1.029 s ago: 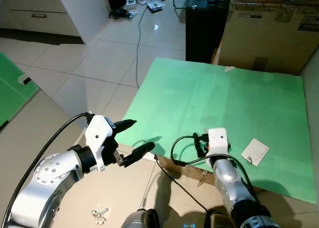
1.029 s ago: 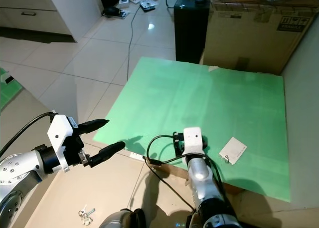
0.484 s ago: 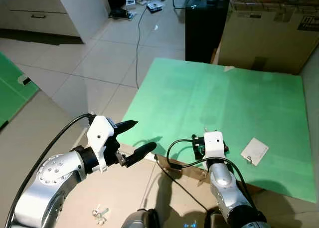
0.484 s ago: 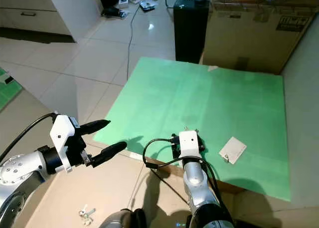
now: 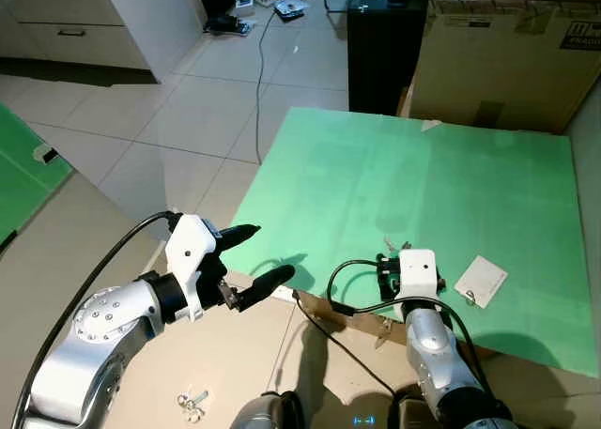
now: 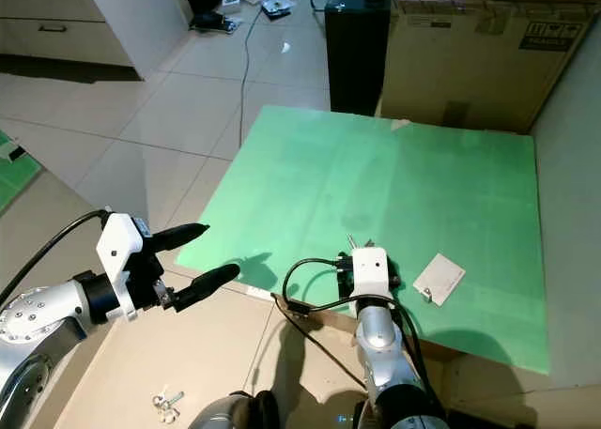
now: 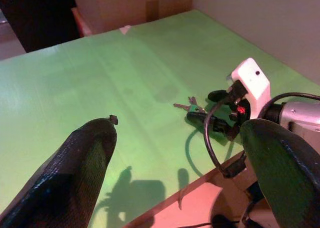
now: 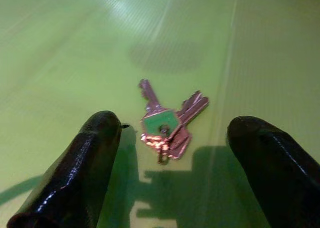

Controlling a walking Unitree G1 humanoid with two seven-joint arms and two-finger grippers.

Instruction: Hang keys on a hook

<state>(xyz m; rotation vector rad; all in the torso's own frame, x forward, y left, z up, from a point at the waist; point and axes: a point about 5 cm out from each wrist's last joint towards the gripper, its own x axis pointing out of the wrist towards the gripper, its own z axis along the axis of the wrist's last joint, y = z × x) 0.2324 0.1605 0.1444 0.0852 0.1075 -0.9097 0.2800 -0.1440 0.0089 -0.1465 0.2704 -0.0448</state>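
A small bunch of keys (image 8: 167, 125) with a green-headed key lies flat on the green board (image 5: 451, 176), near its front edge. My right gripper (image 8: 173, 122) hovers low over the board, open, with one finger on each side of the keys and just short of them. The keys (image 5: 393, 248) peek out ahead of the right wrist's white block (image 5: 418, 270). My left gripper (image 5: 270, 252) is open and holds nothing, off the board's front left corner. The keys (image 7: 189, 107) and the right wrist also appear in the left wrist view.
A white plate with a metal hook lies on the board right of the right wrist. A second small bunch of keys (image 5: 191, 402) lies on the tan surface below my left arm. A black cabinet (image 5: 383, 49) and a cardboard box (image 5: 498, 63) stand behind the board.
My right wrist has shifted a little to the right, and the keys now show ahead of it. The left arm has barely moved.
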